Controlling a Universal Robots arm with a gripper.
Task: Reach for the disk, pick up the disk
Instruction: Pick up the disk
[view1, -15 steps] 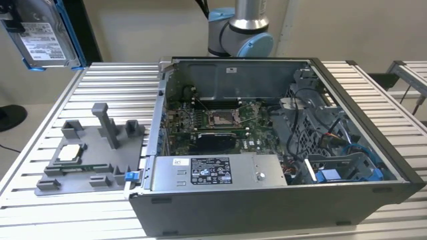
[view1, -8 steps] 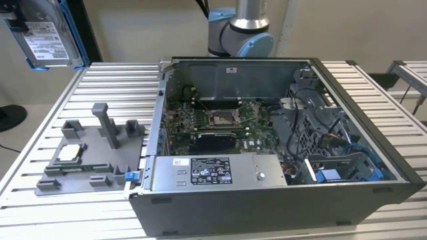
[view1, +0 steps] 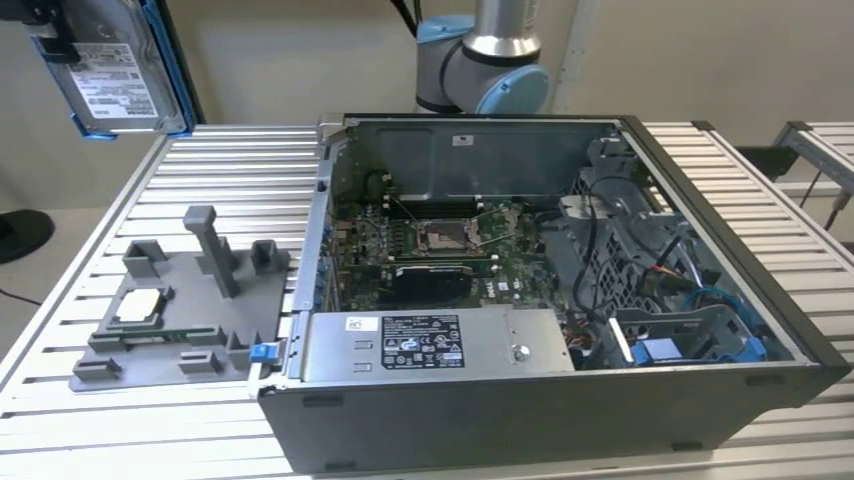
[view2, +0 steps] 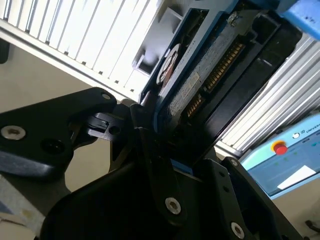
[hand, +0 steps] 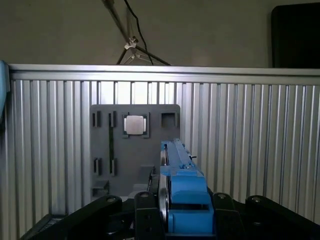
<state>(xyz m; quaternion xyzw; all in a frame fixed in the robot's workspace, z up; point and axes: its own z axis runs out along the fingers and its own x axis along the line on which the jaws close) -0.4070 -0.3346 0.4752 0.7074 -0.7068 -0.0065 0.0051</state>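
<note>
**Silver disk (view1: 118, 72) clamped in the gripper (hand: 183, 217), high over the worktop's left end**

Silver metal with a white label and a blue bracket around it, the disk hangs in the air at the exterior view's far left. It is clear of the slatted worktop (view1: 147, 435) and above its left end, toward the back corner. It touches nothing except the gripper, which is closed on it. In the first wrist view the black fingers (hand: 144, 210) stand on either side of the bracket's blue edge and press its two broad faces. The second wrist view shows the same grip from the side, with the disk edge-on between the jaws.

The relation that counts is therefore already settled, because the disk is in the hand and not away from it. Its long axis runs straight out from the wrist and down toward the worktop. In the exterior view it stands upright, with the label face toward that camera.

Below it, near the worktop's left edge, lies the grey tray (view1: 167, 350) with the small square chip (view1: 140, 306) seated in it. In the first wrist view the disk's thin edge points at this tray, well apart from it.

To the right, the open case (view1: 534, 415) covers the worktop's middle and right part, and the arm (view1: 481, 55) rises behind its back wall.

Judged from this, the reach and the grasp are done and the disk is lifted.
</note>
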